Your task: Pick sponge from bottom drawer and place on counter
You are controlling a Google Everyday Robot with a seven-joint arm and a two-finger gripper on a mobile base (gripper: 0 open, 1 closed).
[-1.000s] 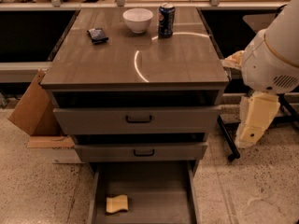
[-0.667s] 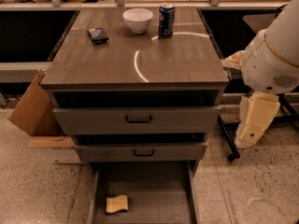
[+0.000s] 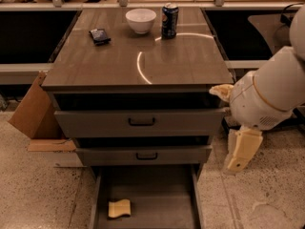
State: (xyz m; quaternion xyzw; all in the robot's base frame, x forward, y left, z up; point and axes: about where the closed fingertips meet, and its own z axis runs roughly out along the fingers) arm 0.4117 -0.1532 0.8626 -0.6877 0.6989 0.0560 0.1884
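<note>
The pale yellow sponge point(image 3: 119, 208) lies on the floor of the open bottom drawer point(image 3: 157, 194), near its front left corner. The counter point(image 3: 138, 56) is the glossy wood-grain top of the cabinet. My white arm point(image 3: 267, 99) hangs at the cabinet's right side. Its cream gripper point(image 3: 237, 162) points down beside the middle drawer, outside the cabinet, well right of and above the sponge. It holds nothing that I can see.
On the counter stand a white bowl point(image 3: 141, 20), a dark soda can point(image 3: 169, 20) and a small dark packet point(image 3: 100, 36). The two upper drawers point(image 3: 141, 123) with black handles are slightly open. A cardboard box point(image 3: 34, 113) leans at the left.
My arm and gripper have moved down and a little left, closer to the cabinet's right side. The sponge and the drawers have not moved.
</note>
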